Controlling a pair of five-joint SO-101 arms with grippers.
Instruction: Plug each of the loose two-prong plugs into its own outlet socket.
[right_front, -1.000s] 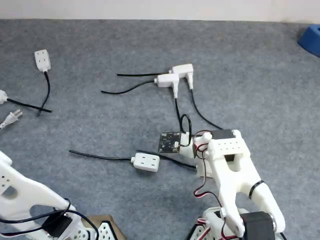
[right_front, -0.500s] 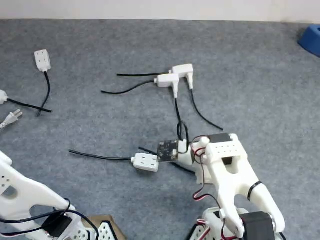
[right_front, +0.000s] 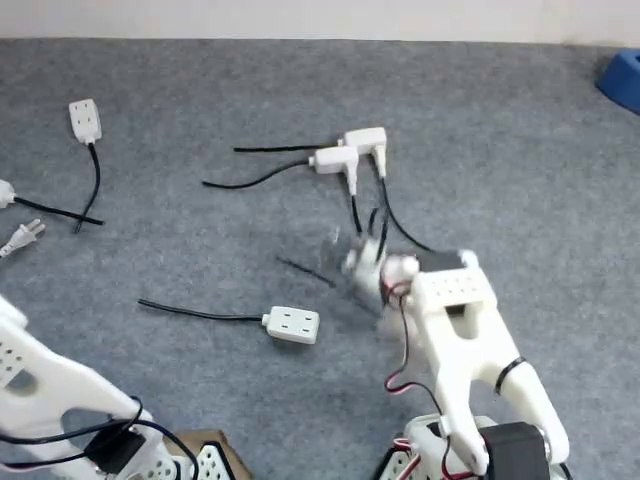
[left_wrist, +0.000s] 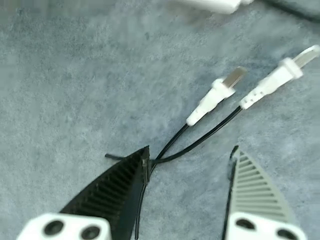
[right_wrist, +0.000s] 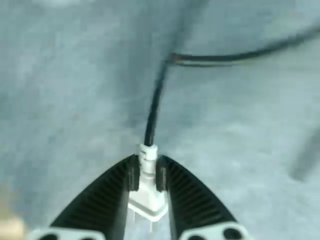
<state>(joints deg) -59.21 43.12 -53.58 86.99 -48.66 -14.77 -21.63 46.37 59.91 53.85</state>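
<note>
Grey, carpet-like cloth covers the worktop (right_front: 520, 180). At its left edge lie two loose white plugs: the first plug (right_front: 5, 192) is cut off by the border of the high view, and the second plug (right_front: 22, 238) is near it. The left hand (left_wrist: 191, 150) hangs over these two with its fingers wide apart and holds nothing; their black cables cross beside its dark finger.

I count three plain outlet sockets, one of them cut off at the left edge of the high view. The corner socket (right_front: 85, 120) is near the far left corner, and the middle socket (right_front: 293, 324) lies toward the near edge with its cable running left. Near the middle of the far side two white blocks (right_front: 335, 160) touch each other, each with black cables; I cannot tell if plugs sit inside them.

Right of the middle socket, the right hand (right_wrist: 147, 160) is closed tightly on a third plug (right_wrist: 146, 200). In the high view this spot is blurred. At the far right corner a blue object (right_front: 622, 80) is cut off.
</note>
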